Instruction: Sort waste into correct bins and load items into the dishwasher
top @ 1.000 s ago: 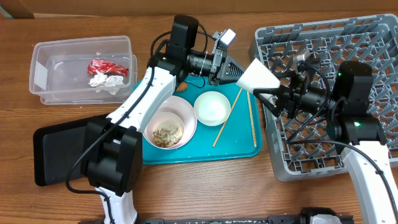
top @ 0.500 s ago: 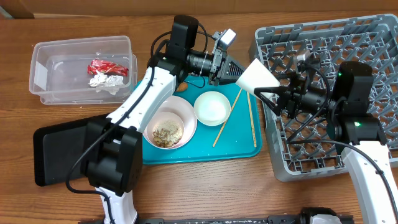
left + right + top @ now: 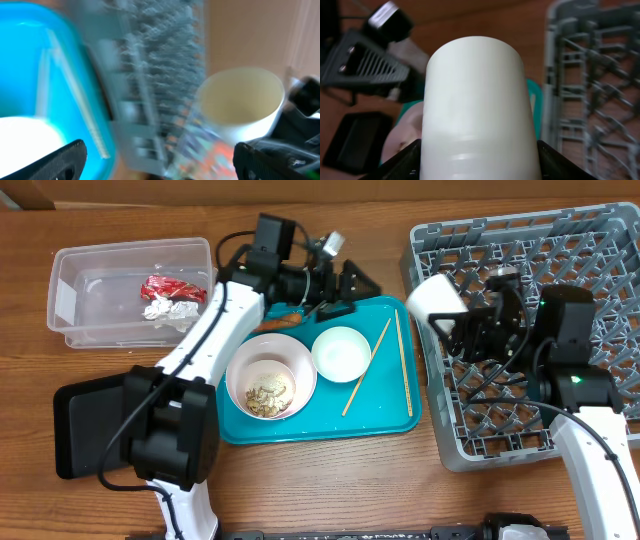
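wooden table [image 3: 330,480]; cup [image 3: 433,298] between right jaws

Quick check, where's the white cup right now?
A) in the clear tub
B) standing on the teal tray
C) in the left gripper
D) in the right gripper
D: the white cup is clamped in the right gripper at the grey dish rack's left edge, while the left gripper is open and empty over the teal tray.

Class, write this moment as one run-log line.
left hand: open | right hand: gripping white cup | cup: at dish rack edge
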{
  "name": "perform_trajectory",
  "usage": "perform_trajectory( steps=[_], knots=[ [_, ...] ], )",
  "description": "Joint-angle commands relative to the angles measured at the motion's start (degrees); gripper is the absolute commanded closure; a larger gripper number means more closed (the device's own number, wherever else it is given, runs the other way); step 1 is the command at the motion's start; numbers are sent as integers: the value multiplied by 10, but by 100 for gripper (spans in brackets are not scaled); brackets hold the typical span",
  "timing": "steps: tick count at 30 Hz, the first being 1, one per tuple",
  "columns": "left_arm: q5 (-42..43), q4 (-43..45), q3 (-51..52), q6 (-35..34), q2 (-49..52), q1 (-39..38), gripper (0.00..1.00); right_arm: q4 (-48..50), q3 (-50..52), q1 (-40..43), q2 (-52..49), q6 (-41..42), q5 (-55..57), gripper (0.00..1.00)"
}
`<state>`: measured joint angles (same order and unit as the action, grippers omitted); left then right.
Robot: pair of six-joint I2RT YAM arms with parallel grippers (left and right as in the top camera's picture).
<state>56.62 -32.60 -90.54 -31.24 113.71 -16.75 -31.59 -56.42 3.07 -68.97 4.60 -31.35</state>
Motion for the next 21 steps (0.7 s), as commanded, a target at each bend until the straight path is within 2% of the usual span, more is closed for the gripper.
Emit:
perform_trajectory(
  steps=[1, 5, 11, 15, 21],
  knots=[
    [-182, -62, -5, 100, -48, 14, 4, -19, -46, 36, 1, 73, 142, 53],
    [-350, -136, -5, 138, -111, 16, 2, -86, -109, 93, -1, 77, 168, 53],
    [-546, -231, -5, 123, -214, 17, 0, -223, -207, 203, -30, 76, 185, 53],
    [-606, -282, -5, 123, -256, 17, 0, -304, -233, 287, -73, 83, 188, 53],
    [-611, -311, -5, 107, -276, 17, 0, -365, -234, 384, -155, 123, 257, 53]
  ],
)
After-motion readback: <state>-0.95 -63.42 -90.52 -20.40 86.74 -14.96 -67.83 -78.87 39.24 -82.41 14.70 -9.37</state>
